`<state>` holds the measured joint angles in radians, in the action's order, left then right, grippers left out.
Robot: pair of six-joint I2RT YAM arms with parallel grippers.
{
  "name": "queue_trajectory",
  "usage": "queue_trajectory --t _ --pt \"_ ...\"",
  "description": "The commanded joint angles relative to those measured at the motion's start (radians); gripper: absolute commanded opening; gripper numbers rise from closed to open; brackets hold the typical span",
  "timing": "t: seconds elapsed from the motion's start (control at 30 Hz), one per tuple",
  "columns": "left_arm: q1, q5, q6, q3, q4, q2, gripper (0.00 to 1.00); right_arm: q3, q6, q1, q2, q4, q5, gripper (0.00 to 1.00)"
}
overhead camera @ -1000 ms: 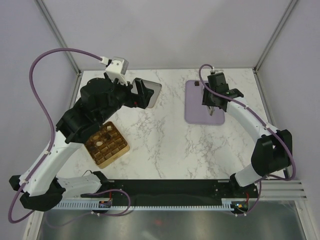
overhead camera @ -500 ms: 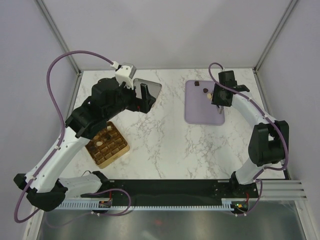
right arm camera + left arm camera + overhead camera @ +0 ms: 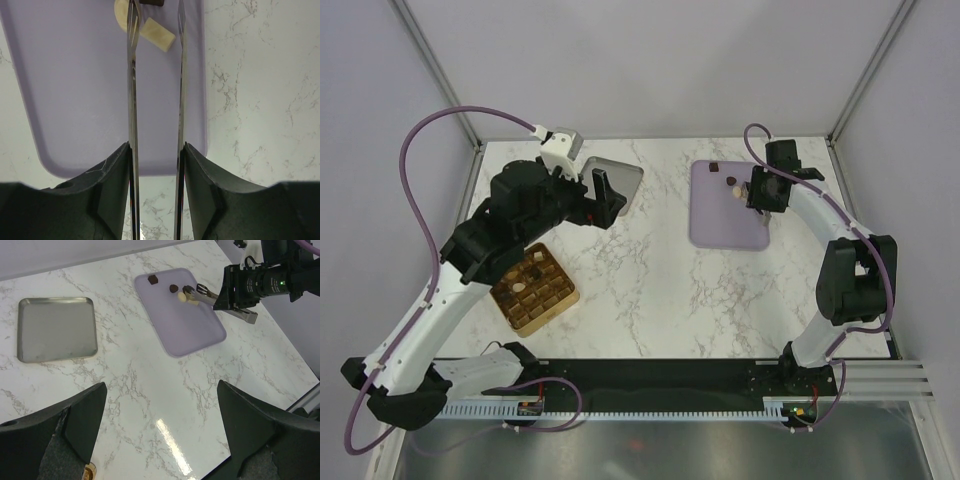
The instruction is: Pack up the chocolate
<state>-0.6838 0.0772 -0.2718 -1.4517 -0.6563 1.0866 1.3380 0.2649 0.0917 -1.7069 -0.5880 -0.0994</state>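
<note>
The chocolate lies at the far end of the lilac tray (image 3: pixel 720 225): a dark square piece (image 3: pixel 153 279), a dark round piece (image 3: pixel 173 288) and cream pieces (image 3: pixel 157 34). My right gripper (image 3: pixel 156 165) is shut on metal tongs (image 3: pixel 132 100), whose two arms run parallel over the tray. One cream piece lies between the arms near their far end. The tongs' tips are cut off by the top edge of the right wrist view. My left gripper (image 3: pixel 160 440) hangs open high above the marble with nothing in it. The gold box (image 3: pixel 533 290) holds several pieces.
A flat silver tray (image 3: pixel 56 329) lies at the back left, partly under the left gripper (image 3: pixel 605 195) in the top view. The gold box sits near the table's left edge, under the left arm. The right arm (image 3: pixel 820 225) curves along the table's right side.
The right gripper has moved with the tongs a little further right, beside the chocolate. The left arm has come down slightly, still open.
</note>
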Motion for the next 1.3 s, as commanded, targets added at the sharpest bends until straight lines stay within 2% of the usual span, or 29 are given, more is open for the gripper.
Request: queue_trajectory --t 0.0,0.63,1.03,1.27 --pt "0.006 -0.011 0.013 0.007 0.007 -0.021 1.00 0.001 -0.007 0.000 0.015 0.025 0.055 0.52" --pt "0.006 -0.010 0.002 0.036 0.011 -0.057 1.00 -0.060 0.004 0.014 0.084 -0.027 0.098 0.50" --pt "0.006 -0.017 -0.015 0.045 0.007 -0.091 1.00 -0.071 -0.010 0.036 0.075 -0.050 0.041 0.49" --pt "0.007 0.001 -0.017 0.048 0.007 -0.122 1.00 -0.063 -0.007 0.054 0.085 -0.061 0.033 0.40"
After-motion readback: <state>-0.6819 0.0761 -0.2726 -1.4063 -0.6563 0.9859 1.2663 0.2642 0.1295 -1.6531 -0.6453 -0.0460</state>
